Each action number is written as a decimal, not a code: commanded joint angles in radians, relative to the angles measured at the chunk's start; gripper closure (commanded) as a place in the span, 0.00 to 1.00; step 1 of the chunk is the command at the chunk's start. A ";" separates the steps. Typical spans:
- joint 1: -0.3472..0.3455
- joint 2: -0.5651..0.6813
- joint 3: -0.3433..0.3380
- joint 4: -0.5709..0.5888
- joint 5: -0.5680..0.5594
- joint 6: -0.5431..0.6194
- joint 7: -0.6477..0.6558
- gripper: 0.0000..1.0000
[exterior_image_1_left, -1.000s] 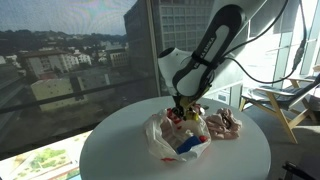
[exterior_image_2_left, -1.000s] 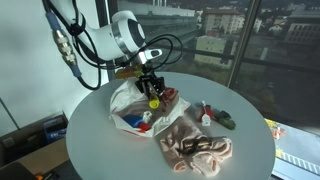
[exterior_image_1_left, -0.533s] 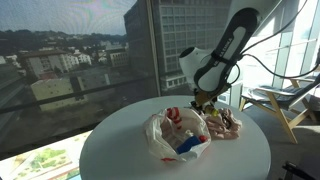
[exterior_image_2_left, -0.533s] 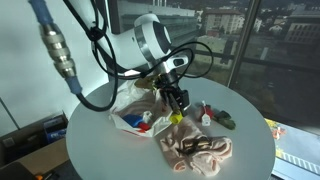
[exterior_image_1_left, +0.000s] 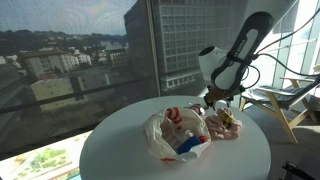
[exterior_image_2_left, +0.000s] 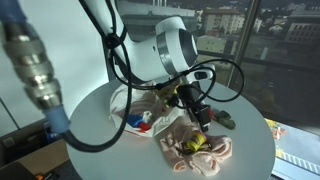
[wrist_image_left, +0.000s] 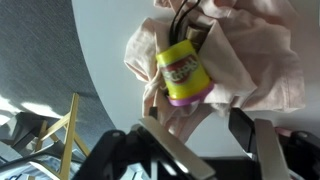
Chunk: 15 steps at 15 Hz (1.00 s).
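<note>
**Over the pink cloth (wrist_image_left: 265, 70), a yellow can (wrist_image_left: 180, 70) lies loose under parted jaws**

Rolling looks the likeliest trouble. The can lies on its side on soft, rumpled folds and nothing grips it. A nudge from a finger or a tug on the fabric could send it off the cloth onto the bare bench (wrist_image_left: 100, 60). Dark strands (wrist_image_left: 188, 18) bunched at its far end might also catch a finger, which would drag cloth and can together.

The jaws stand parted just above the can and hold nothing. In the wrist view, the can's near end sits above the left finger.

The can is a short yellow cylinder with a purple lid and a white-lettered red label. It rests in the middle of the cloth, toward the right of the bench in an exterior view (exterior_image_2_left: 199, 141). A white plastic bag (exterior_image_2_left: 133, 108) of mixed things lies beside it on the left.
</note>
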 joint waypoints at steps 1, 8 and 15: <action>0.005 -0.039 0.015 -0.030 -0.003 0.045 0.057 0.00; 0.056 -0.083 0.238 -0.061 0.254 0.021 -0.090 0.00; 0.185 -0.027 0.301 -0.031 0.272 -0.074 -0.040 0.00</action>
